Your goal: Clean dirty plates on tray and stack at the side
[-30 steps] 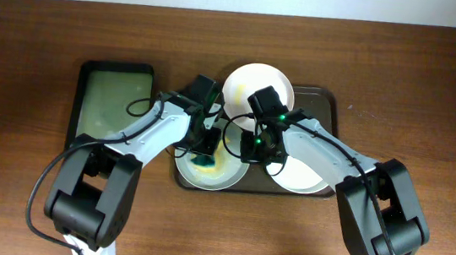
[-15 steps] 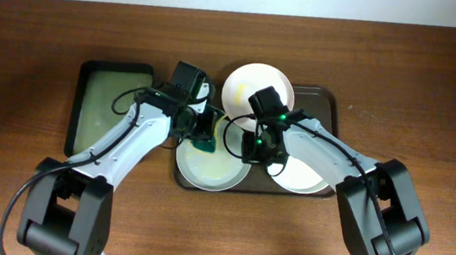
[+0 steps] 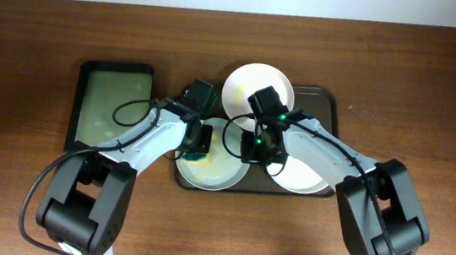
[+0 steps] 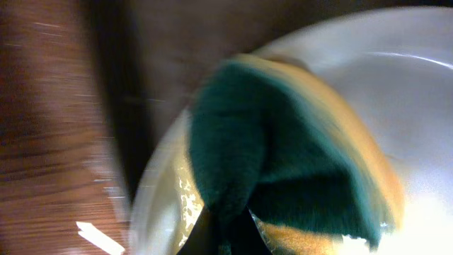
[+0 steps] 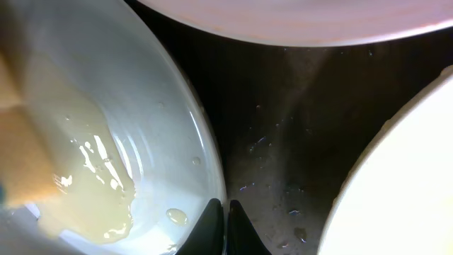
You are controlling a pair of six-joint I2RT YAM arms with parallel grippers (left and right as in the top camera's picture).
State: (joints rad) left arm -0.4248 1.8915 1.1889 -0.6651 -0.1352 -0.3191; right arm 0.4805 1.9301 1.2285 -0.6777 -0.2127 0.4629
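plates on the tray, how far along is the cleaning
Done: nothing stacked; all three plates sit on the brown tray. In hand: left pincer holds a green-and-yellow sponge on the front-left plate, yellow film across it, right pincer at its rim. Left: finish it, the back plate and right plate, then stack.

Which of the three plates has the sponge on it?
The front-left plate, yellow-smeared, under the green sponge held by the left gripper; rear plate and right plate have none.
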